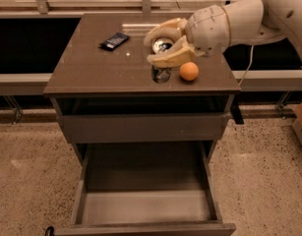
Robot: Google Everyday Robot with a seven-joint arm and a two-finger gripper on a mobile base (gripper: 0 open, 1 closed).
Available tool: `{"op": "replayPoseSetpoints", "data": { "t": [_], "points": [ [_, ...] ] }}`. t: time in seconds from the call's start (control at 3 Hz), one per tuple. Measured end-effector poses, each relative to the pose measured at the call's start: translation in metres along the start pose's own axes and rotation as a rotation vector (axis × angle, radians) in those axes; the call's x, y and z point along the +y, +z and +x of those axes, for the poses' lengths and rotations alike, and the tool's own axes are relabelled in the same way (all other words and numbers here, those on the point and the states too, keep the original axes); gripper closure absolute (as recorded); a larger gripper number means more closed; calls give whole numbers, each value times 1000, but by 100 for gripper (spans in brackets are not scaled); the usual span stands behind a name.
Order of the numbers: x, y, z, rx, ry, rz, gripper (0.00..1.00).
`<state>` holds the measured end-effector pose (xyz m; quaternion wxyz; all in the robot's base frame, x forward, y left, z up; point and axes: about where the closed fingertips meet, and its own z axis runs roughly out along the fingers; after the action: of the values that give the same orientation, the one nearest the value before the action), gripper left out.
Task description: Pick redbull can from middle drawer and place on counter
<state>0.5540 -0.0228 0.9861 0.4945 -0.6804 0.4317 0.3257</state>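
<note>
The redbull can (pixel 162 73) is held upright above the counter (pixel 96 65), right of its middle, its shiny silver top showing between the fingers. My gripper (pixel 154 47) reaches in from the right, and its cream fingers (pixel 166 58) close around the can's upper part. The can's base is just above the counter top. The middle drawer (pixel 145 228) is pulled out wide below, and its bare grey floor holds nothing.
An orange ball (pixel 189 71) lies on the counter just right of the can, under my wrist. A dark flat packet (pixel 114 40) lies at the back left of the counter. The narrower drawer front (pixel 140 127) above is slightly open. Speckled floor surrounds the cabinet.
</note>
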Motion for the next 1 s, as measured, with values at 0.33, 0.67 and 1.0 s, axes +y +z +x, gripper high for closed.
{"op": "replayPoseSetpoints", "data": {
  "t": [0.33, 0.67, 1.0],
  "points": [
    [-28, 8, 21, 3, 103, 25, 100],
    [-46, 15, 36, -11, 165, 21, 100],
    [-61, 30, 60, -25, 241, 24, 100]
  ]
}}
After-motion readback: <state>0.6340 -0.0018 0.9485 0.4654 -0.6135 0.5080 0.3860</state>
